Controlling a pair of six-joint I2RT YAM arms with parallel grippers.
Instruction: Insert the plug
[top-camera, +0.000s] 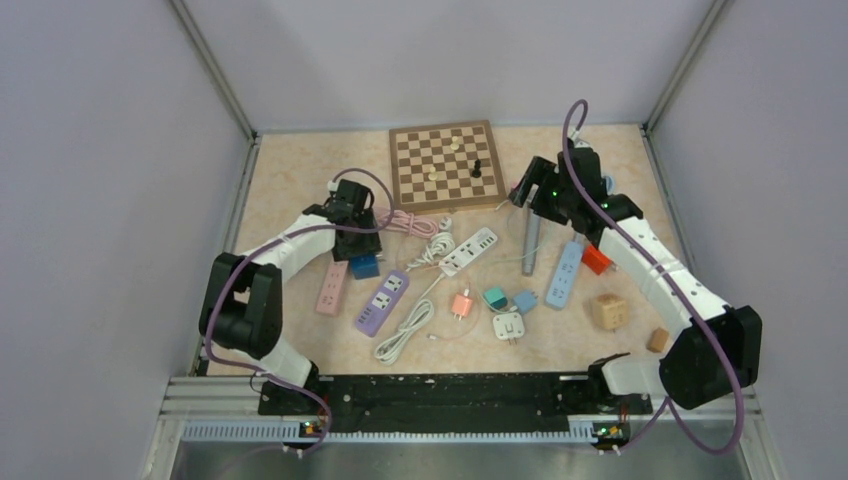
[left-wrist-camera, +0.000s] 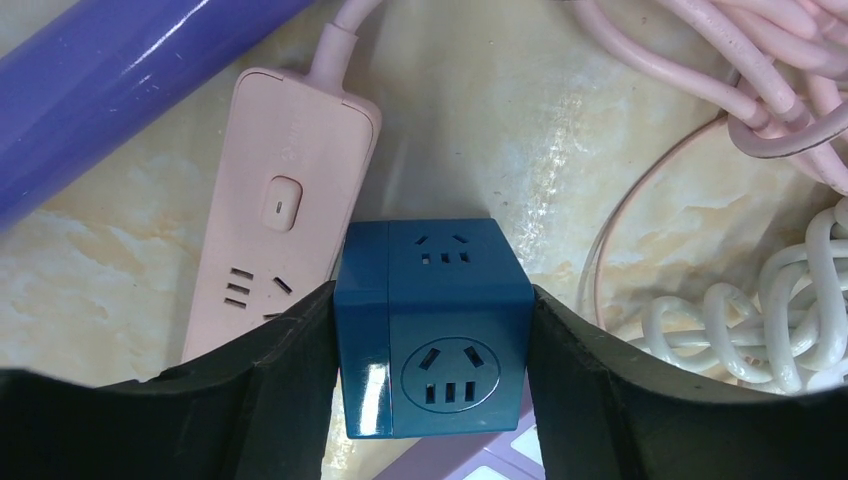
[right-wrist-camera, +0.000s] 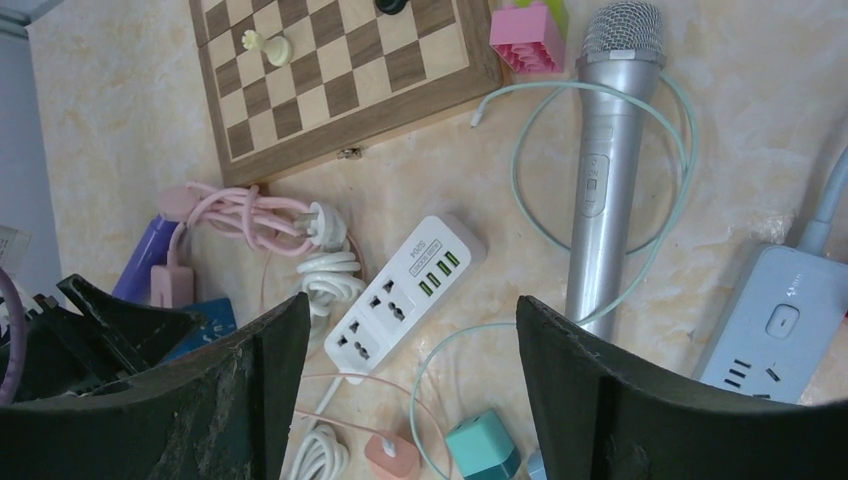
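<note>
**Left gripper clamps the socket cube; right gripper hangs open**

Overhead: the left gripper (top-camera: 360, 252) is clenched on a blue socket cube (top-camera: 365, 267), with a pink power strip (top-camera: 332, 287) just beside it. The right gripper (top-camera: 522, 193) hovers by a corner of the chessboard (top-camera: 445, 165), above the head of a microphone (top-camera: 530, 245). Small plugs (top-camera: 494, 298) lie loose between the arms, apart from both grippers.

Left wrist: only here do both fingers (left-wrist-camera: 290, 360) show pressed against the sides of the socket cube (left-wrist-camera: 430, 340), one socket face toward the camera.

Right wrist: the jaws stand spread wide and empty. Beneath them lies a white power strip (right-wrist-camera: 405, 290), with a teal plug (right-wrist-camera: 480, 450) nearer the camera.
</note>
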